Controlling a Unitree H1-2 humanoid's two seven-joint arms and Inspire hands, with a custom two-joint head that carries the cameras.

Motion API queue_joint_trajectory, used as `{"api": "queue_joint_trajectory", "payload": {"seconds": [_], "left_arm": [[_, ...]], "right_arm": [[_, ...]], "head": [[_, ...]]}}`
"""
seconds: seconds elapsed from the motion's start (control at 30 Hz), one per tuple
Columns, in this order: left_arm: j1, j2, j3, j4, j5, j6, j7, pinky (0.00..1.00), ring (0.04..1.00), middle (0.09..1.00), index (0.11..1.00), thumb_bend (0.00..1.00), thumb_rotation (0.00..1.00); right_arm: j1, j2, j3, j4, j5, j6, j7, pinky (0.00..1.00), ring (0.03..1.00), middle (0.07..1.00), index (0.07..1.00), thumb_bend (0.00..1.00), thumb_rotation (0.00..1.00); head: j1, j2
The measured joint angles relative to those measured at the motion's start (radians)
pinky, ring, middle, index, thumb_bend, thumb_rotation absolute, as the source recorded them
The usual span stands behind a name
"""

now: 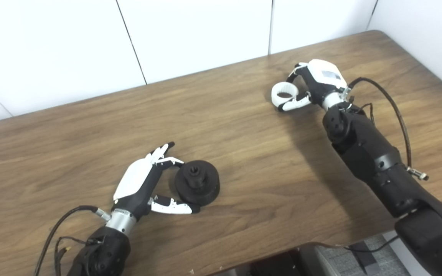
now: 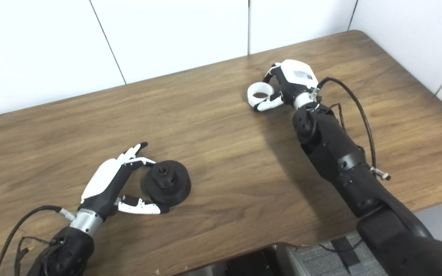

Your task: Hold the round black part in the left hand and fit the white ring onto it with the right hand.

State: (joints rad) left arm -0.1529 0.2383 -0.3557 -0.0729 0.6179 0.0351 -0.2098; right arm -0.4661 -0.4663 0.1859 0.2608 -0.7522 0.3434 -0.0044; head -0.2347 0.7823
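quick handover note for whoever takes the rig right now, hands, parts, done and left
Left hand: open, fingers and thumb around the round black plastic part, which sits on the brown wooden table; not gripped or lifted.
Right hand: far right, fingers at the white plastic ring; cannot tell if it grips.
Done: both hands at their parts.
Left: grip the black part, bring the ring over, fit it.

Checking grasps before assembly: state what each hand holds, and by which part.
The right hand has its fingers at the white ring, by its outer rim; cannot tell if it grips. The left hand brackets the round black part on the table, fingers apart, no firm hold.
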Motion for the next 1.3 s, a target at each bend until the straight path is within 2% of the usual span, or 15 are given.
{"api": "queue_joint_trajectory", "payload": {"seconds": [0.2, 0.23, 0.27, 0.37, 0.6, 0.73, 0.83, 0.93, 1.1, 1.3], "left_arm": [[0.000, 0.000, 0.000, -0.001, 0.001, 0.001, -0.001, 1.00, 1.000, 1.000, 0.610, 0.92, 0.34], [0.000, 0.000, 0.000, -0.001, 0.001, 0.001, -0.001, 1.00, 1.000, 1.000, 0.610, 0.91, 0.34], [0.000, 0.000, 0.000, -0.001, 0.002, 0.002, -0.001, 1.00, 1.000, 1.000, 0.610, 0.91, 0.34], [0.000, 0.000, 0.000, -0.002, 0.002, 0.002, -0.001, 1.00, 1.000, 1.000, 0.610, 0.91, 0.34], [0.000, -0.002, 0.000, -0.003, 0.006, 0.004, -0.002, 1.00, 1.000, 1.000, 0.609, 0.91, 0.34], [0.000, -0.003, 0.001, -0.003, 0.006, 0.006, -0.002, 1.00, 1.000, 1.000, 0.609, 0.91, 0.34], [-0.001, -0.004, 0.001, -0.003, 0.006, 0.007, -0.002, 1.00, 1.000, 1.000, 0.609, 0.92, 0.33], [-0.001, -0.005, 0.001, -0.003, 0.006, 0.008, -0.003, 1.00, 1.000, 1.000, 0.609, 0.91, 0.33], [-0.001, -0.005, 0.001, -0.003, 0.006, 0.010, -0.003, 1.00, 1.000, 1.000, 0.609, 0.92, 0.33], [-0.002, -0.005, 0.001, -0.002, 0.008, 0.008, -0.002, 1.00, 1.000, 1.000, 0.607, 0.92, 0.34]], "right_arm": [[0.000, 0.001, -0.001, 0.006, 0.008, -0.014, -0.017, 0.76, 0.834, 0.873, 0.590, 0.71, 0.26], [0.000, 0.001, -0.001, 0.007, 0.011, -0.017, -0.019, 0.75, 0.826, 0.870, 0.567, 0.67, 0.24], [0.000, 0.001, -0.002, 0.007, 0.016, -0.021, -0.021, 0.74, 0.822, 0.867, 0.523, 0.58, 0.19], [0.001, 0.001, -0.002, 0.007, 0.024, -0.033, -0.029, 0.75, 0.821, 0.863, 0.496, 0.53, 0.16], [0.014, 0.000, -0.009, -0.023, 0.029, -0.044, -0.044, 0.72, 0.818, 0.857, 0.491, 0.52, 0.16], [0.038, 0.000, -0.026, -0.111, 0.028, -0.044, -0.046, 0.78, 0.812, 0.860, 0.492, 0.52, 0.16], [0.045, 0.000, -0.047, -0.173, 0.024, -0.038, -0.045, 0.85, 0.846, 0.875, 0.493, 0.52, 0.16], [0.050, 0.000, -0.062, -0.236, 0.022, -0.030, -0.041, 0.86, 0.859, 0.884, 0.493, 0.52, 0.16], [0.054, 0.001, -0.079, -0.328, 0.012, 0.002, -0.024, 0.83, 0.858, 0.881, 0.493, 0.52, 0.16], [0.058, 0.001, -0.079, -0.366, -0.012, 0.008, -0.008, 0.78, 0.851, 0.883, 0.494, 0.52, 0.16]], "head": [[0.005, 0.002], [0.005, 0.005], [0.005, 0.003], [0.003, 0.005], [0.000, 0.008], [0.002, 0.008], [0.000, 0.009], [-0.003, 0.009], [-0.005, 0.011], [0.018, 0.023]]}}
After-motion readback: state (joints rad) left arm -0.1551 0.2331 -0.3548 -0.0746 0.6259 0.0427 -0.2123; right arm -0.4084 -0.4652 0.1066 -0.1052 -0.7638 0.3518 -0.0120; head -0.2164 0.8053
